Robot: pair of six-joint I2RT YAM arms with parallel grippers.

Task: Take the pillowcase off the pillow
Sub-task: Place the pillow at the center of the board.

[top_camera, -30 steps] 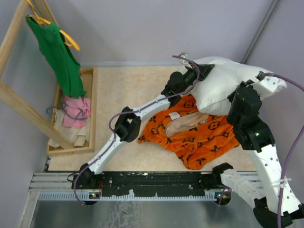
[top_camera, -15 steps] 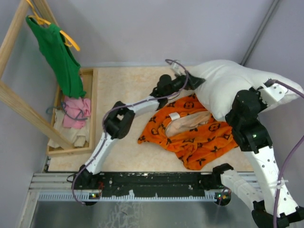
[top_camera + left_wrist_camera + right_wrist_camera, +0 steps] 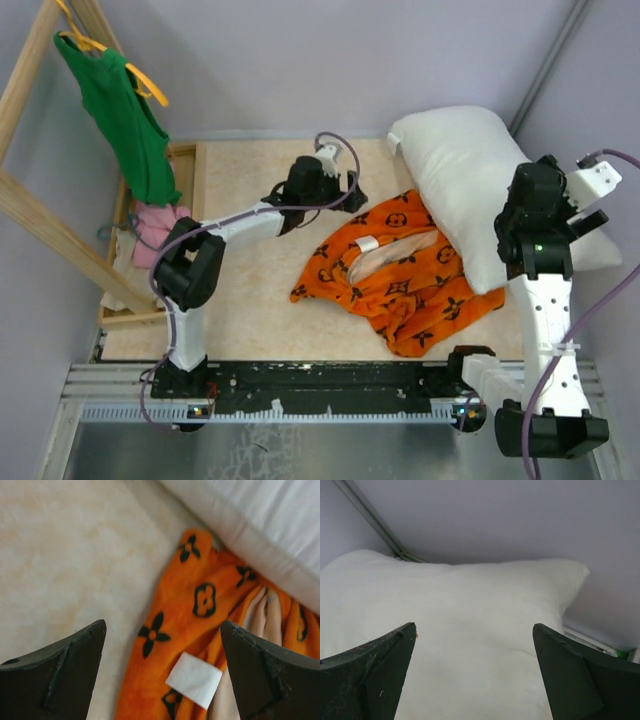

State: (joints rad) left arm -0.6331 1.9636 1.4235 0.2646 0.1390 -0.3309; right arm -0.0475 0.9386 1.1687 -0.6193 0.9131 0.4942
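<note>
The plump white pillow [image 3: 465,175] lies bare at the back right of the table, and it fills the lower left of the right wrist view [image 3: 470,590]. The orange pillowcase [image 3: 400,285] with black motifs lies crumpled in front of it, its pale lining and a white label [image 3: 194,679] showing. Its far edge tucks under the pillow. My left gripper [image 3: 350,192] hovers open left of the pillowcase's far corner [image 3: 200,600], with nothing between the fingers [image 3: 162,625]. At the pillow's right edge my right gripper [image 3: 592,212] stands open and empty [image 3: 474,625], facing the pillow.
A green tank top [image 3: 125,115] hangs on a yellow hanger from a wooden rack [image 3: 30,210] at the far left. Below it a wooden tray [image 3: 195,230] holds a pink cloth [image 3: 160,235]. Grey walls close the back and right. A black rail [image 3: 320,385] runs along the near edge.
Both grippers opened and let go of the pillow, which dropped onto the table at the back right. The left arm swung back to the left; the right arm drew back to the right.
</note>
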